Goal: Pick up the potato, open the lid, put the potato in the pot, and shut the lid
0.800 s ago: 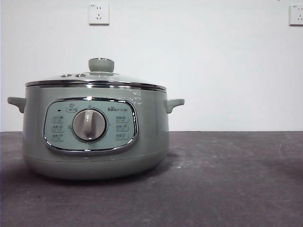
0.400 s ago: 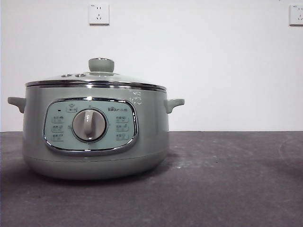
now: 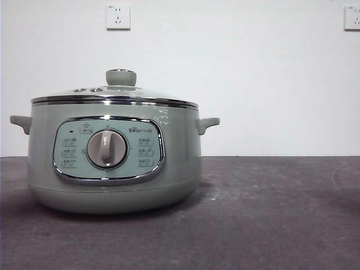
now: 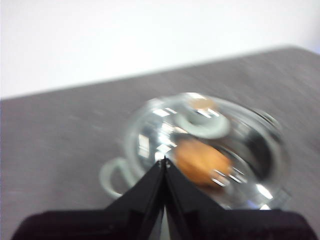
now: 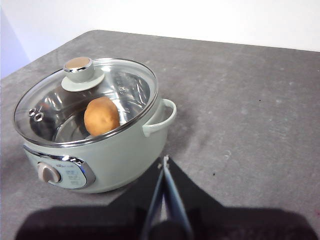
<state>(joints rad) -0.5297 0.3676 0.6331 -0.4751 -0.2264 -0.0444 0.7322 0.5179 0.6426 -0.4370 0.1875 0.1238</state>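
The sage-green pot (image 3: pixel 112 163) stands on the dark table at the left in the front view, with its glass lid (image 3: pixel 112 93) seated on the rim and the pale green knob (image 3: pixel 120 77) on top. The right wrist view shows the pot (image 5: pixel 107 155), the lid (image 5: pixel 85 100) and the orange-brown potato (image 5: pixel 101 115) lying inside under the glass. The blurred left wrist view shows the lid (image 4: pixel 210 145) and the potato (image 4: pixel 202 162) from above. My left gripper (image 4: pixel 164 161) is shut and empty, short of the pot. My right gripper (image 5: pixel 165 159) is shut and empty, beside the pot.
Two wall sockets (image 3: pixel 117 16) (image 3: pixel 352 17) sit on the white wall behind. The dark grey table (image 3: pixel 270 214) stretches to the right of the pot. Neither arm shows in the front view.
The front view is nearly unchanged; the pot and lid stand as before. The left wrist picture is blurred by motion.
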